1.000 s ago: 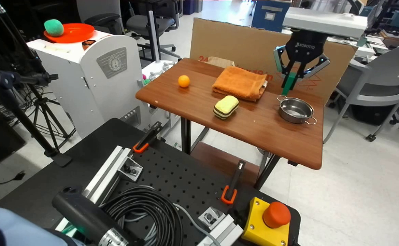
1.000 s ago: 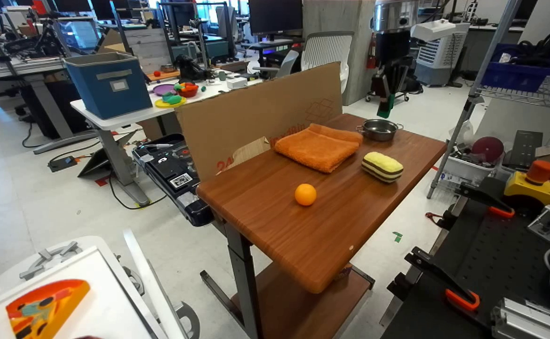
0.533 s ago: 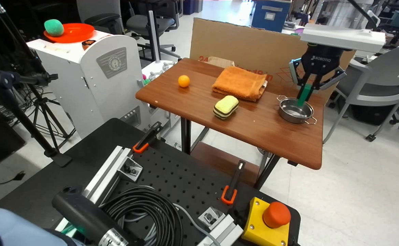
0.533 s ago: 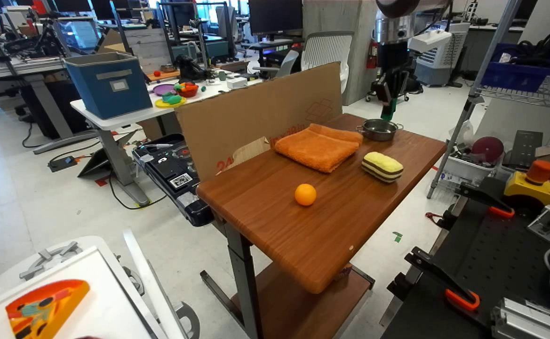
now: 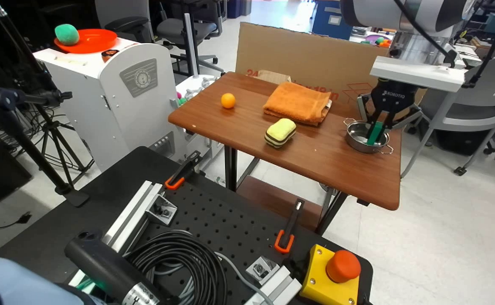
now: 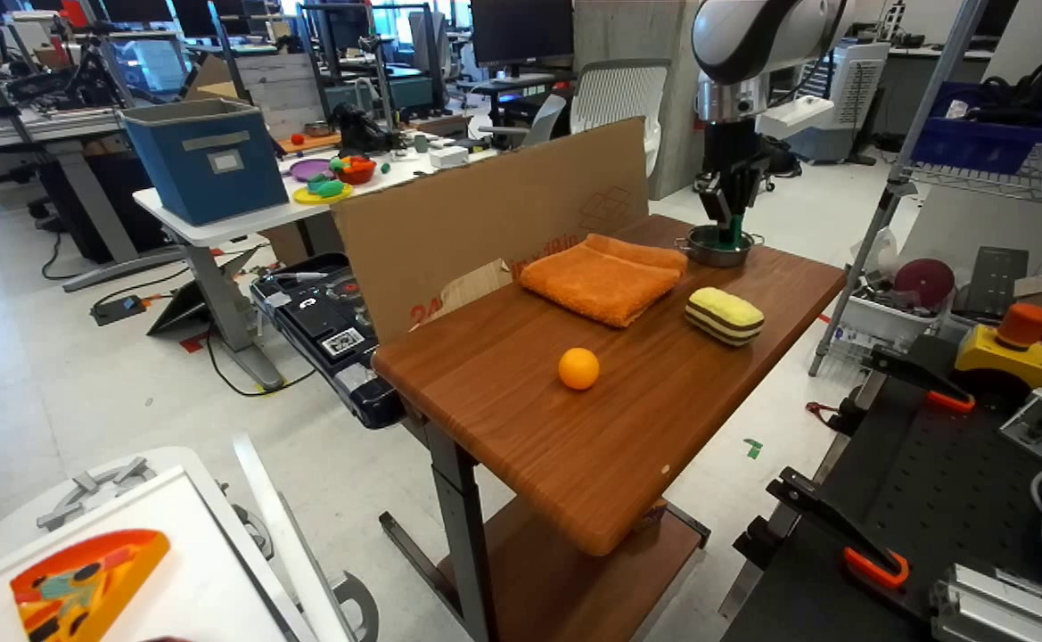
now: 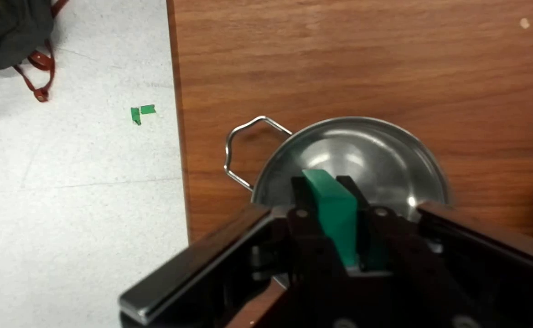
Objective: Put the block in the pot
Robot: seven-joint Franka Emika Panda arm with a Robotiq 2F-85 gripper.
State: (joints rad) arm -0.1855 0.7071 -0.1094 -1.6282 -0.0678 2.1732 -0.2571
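Block (image 7: 337, 214) in gripper (image 7: 326, 190), perhaps inside pot (image 7: 385, 157)

The pot (image 7: 380, 155) is glossy metal, the towel (image 6: 605, 278) fuzzy cloth.

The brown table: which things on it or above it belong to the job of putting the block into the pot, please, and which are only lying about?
For the job:
green block, held in the hand
metal pot

Only lying about:
orange towel
yellow sponge
orange ball
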